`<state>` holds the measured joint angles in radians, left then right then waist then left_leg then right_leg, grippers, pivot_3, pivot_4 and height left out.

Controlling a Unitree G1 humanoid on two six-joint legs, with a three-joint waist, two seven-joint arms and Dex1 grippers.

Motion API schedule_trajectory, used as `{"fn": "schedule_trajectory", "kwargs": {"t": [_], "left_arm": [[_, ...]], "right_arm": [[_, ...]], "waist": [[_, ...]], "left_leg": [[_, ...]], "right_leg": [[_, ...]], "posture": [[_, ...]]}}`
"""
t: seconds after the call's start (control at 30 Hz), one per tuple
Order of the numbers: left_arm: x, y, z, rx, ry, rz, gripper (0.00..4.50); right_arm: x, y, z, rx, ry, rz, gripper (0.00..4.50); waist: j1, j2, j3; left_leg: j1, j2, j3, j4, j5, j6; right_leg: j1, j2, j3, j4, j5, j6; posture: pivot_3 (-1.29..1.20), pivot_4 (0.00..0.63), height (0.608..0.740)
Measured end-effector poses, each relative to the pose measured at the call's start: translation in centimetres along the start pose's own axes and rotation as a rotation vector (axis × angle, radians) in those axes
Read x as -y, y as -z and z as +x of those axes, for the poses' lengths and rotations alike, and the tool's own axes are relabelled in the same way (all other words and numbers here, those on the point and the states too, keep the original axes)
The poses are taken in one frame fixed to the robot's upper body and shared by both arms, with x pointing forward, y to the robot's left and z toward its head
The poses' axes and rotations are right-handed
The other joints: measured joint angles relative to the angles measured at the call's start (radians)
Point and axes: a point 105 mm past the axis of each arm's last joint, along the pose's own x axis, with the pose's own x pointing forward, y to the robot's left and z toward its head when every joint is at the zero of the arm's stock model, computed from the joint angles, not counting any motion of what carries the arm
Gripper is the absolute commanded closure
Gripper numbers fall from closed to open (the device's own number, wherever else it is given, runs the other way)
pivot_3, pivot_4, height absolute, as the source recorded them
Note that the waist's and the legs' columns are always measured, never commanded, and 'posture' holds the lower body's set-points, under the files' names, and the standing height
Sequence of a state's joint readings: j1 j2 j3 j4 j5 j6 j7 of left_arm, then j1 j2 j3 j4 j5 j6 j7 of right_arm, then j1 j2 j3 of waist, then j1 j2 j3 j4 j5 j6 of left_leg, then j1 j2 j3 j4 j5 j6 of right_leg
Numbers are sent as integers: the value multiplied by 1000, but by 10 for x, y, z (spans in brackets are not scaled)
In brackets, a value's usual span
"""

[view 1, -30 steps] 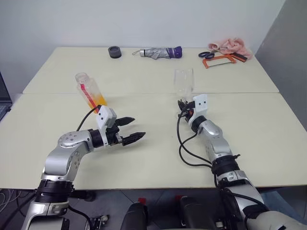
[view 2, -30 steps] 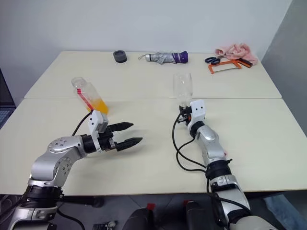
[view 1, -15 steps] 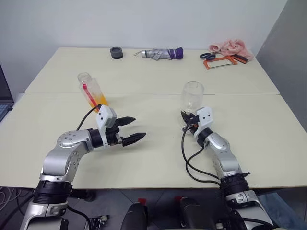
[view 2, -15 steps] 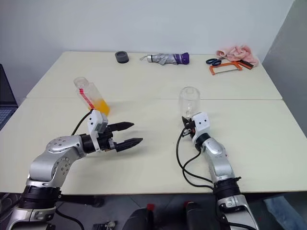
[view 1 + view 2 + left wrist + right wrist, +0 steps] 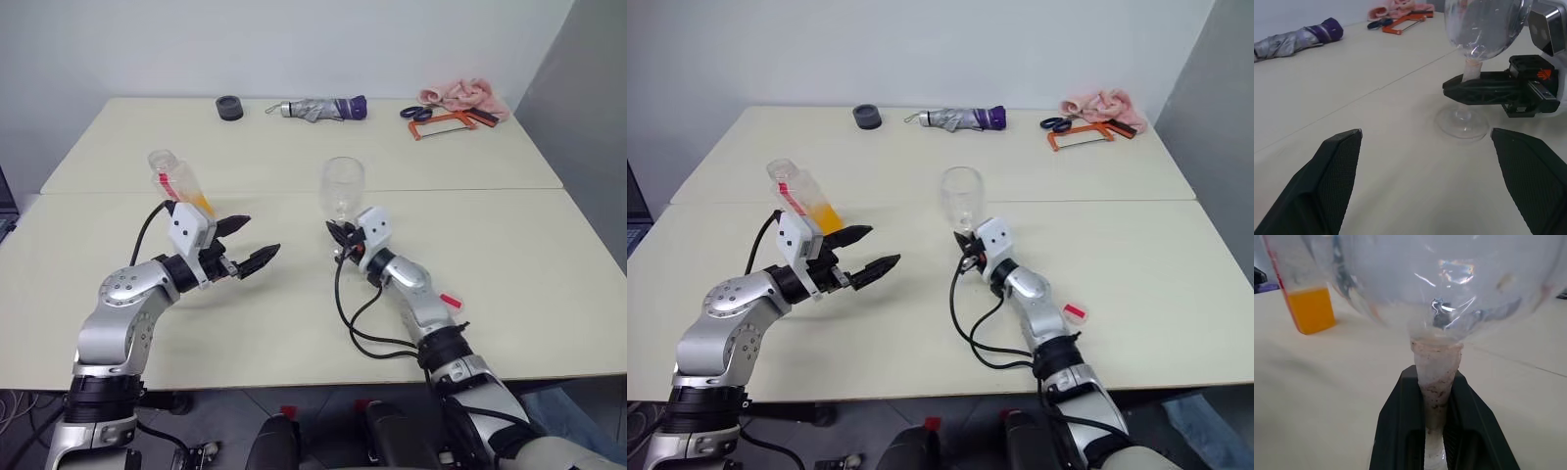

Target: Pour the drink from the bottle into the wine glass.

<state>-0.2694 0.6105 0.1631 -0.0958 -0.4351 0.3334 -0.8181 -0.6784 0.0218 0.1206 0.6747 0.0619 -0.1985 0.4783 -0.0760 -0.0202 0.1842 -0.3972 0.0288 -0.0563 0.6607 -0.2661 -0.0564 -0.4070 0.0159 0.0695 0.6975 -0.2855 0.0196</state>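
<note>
Along the table's (image 5: 294,147) far edge lie a dark round object (image 5: 230,108), possibly tape, umbrella (image 5: 318,108), scissors (image 5: 413,113), hacksaw (image 5: 446,124), pink cloth (image 5: 460,95).

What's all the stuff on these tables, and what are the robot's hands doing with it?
table: two, cream, pushed together along a seam.
bottle: one, clear with red strip, no cap on, standing near the left gripper.
drink: orange, low in the bottle.
wine glass: one, clear, empty, mid-table.
tape roll: one, dark grey, far edge.
umbrella: one, silver and purple, folded, far edge.
scissors: one, dark handles, far right.
hacksaw: one, orange, far right.
cloth: one, pink, far right corner.
left gripper: open, holds nothing.
right gripper: shut on the wine glass stem.
</note>
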Motion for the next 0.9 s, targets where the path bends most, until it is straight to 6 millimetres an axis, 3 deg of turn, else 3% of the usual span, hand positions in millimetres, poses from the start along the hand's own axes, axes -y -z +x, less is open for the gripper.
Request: {"fn": "schedule_trajectory", "kwargs": {"t": [0.1,0.43,0.67,0.9], "left_arm": [[3,-5,-1,11,4,12,0],[19,-26,-16,26,47,11,0],[19,-34,-27,-13,49,56,0],[17,-43,-25,6,43,83,0]], "right_arm": [[-1,9,3,-19,-11,-10,4339],[-1,11,5,-7,-31,-27,4339],[0,12,4,-3,-28,-29,4339],[0,28,-1,-58,-28,3,1948]], "waist": [[8,0,0],[10,0,0],[12,0,0],[13,0,0]], "left_leg": [[-1,-1,1,1,0,0],[1,0,0,0,0,0],[1,0,0,1,0,0],[1,0,1,0,0,0]], "right_leg": [[0,-2,0,0,0,0],[1,-1,0,0,0,0],[1,0,0,0,0,0],[1,0,1,0,0,0]], "posture": [[0,150,740],[0,150,740],[0,150,740],[0,150,740]]}}
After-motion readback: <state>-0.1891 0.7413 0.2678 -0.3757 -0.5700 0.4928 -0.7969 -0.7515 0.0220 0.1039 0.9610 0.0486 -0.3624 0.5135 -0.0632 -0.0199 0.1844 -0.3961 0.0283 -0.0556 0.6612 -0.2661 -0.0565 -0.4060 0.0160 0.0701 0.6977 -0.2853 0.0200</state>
